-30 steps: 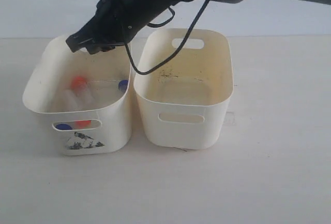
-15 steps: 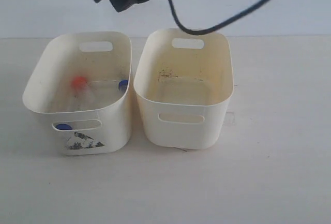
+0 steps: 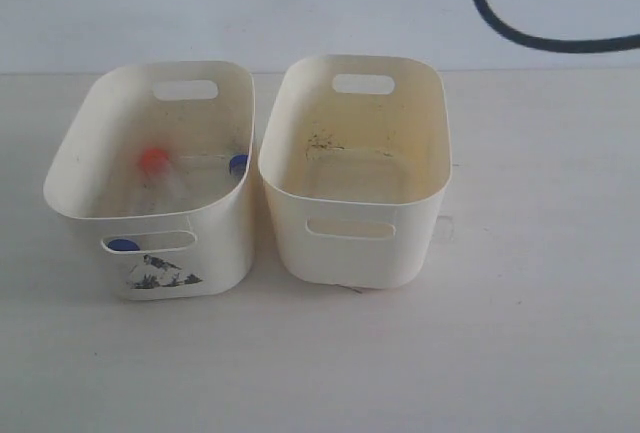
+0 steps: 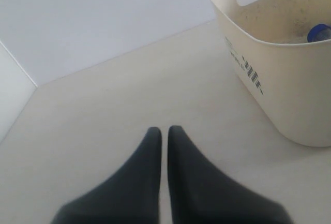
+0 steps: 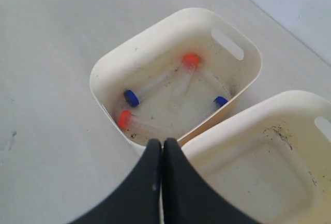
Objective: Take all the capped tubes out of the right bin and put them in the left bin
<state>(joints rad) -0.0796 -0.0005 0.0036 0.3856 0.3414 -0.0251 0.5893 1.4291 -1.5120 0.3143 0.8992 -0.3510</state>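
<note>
Cream counter (image 3: 330,363) lies open before and around both bins. The left bin (image 3: 215,243) holds all four capped tubes (image 5: 190,59) lying flat; the right bin (image 3: 350,253), just beside it, shows only its stained floor. The left claw (image 4: 161,131) and the right claw (image 5: 162,144) are pinched together, gripping nothing.

- Four capped tubes (image 5: 147,127), clear, two orange-capped and two blue-capped, lie flat inside the left bin (image 3: 225,243).
- The left bin: cream tub, upright, with a dark sticker under its handle slot.
- The right bin (image 3: 350,248): cream tub, upright, just beside the left bin, its yellow-stained bottom bare.
</note>
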